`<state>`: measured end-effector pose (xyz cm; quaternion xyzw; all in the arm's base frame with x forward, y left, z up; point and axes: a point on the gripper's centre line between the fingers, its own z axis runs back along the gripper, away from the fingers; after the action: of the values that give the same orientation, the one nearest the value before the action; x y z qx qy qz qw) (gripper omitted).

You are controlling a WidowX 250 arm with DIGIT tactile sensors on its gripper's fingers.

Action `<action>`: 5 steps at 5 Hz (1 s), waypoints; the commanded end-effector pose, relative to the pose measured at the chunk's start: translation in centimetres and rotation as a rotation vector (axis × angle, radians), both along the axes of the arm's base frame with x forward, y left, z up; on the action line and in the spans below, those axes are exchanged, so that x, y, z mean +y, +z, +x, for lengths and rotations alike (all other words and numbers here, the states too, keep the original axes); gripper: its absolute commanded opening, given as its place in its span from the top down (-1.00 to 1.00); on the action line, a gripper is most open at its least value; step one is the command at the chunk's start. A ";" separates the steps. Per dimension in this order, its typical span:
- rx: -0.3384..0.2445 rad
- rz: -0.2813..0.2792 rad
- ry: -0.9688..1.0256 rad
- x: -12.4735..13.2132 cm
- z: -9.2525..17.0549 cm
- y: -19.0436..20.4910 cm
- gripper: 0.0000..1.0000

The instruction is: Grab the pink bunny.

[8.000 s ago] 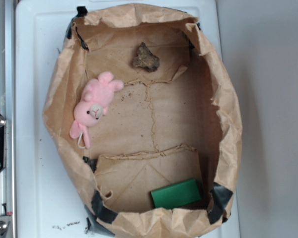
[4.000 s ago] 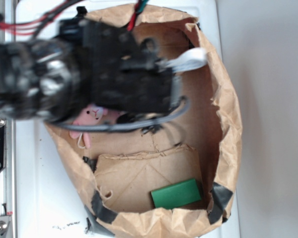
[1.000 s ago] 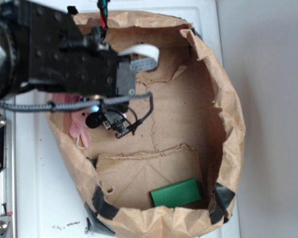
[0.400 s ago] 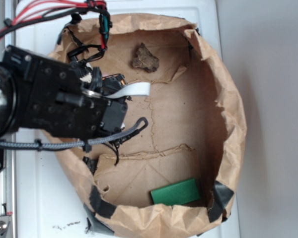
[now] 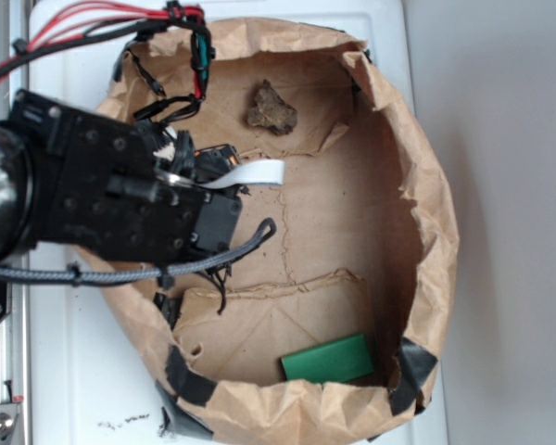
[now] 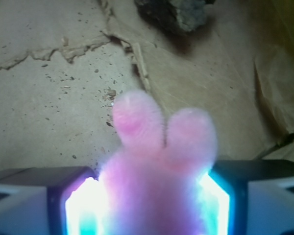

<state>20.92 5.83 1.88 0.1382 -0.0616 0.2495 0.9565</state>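
The pink bunny (image 6: 159,166) sits squarely between the end effector's (image 6: 154,196) lit pads, which are pinching its body from both sides, feet pointing straight ahead along its long axis. It lies by the left wall of the paper bag (image 5: 426,185), hidden under the arm in the exterior view. Beyond, near the far edge, rests the brown lump (image 6: 179,12).

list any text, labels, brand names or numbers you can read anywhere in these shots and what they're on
None: no readable text in either view.
The flat green rectangular block, the brown rough lump, the crumpled brown paper bag and the soft pink plush bunny between the gripper's fingers carry no print.
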 end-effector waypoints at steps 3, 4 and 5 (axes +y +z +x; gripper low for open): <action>-0.067 0.007 -0.081 -0.5 -0.1 10.1 1.00; -0.099 -0.029 -0.172 -0.5 0.6 12.0 1.00; -0.133 -0.058 -0.244 -0.3 1.4 13.5 1.00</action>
<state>22.47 4.32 13.49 0.0813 -0.1057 0.1313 0.9823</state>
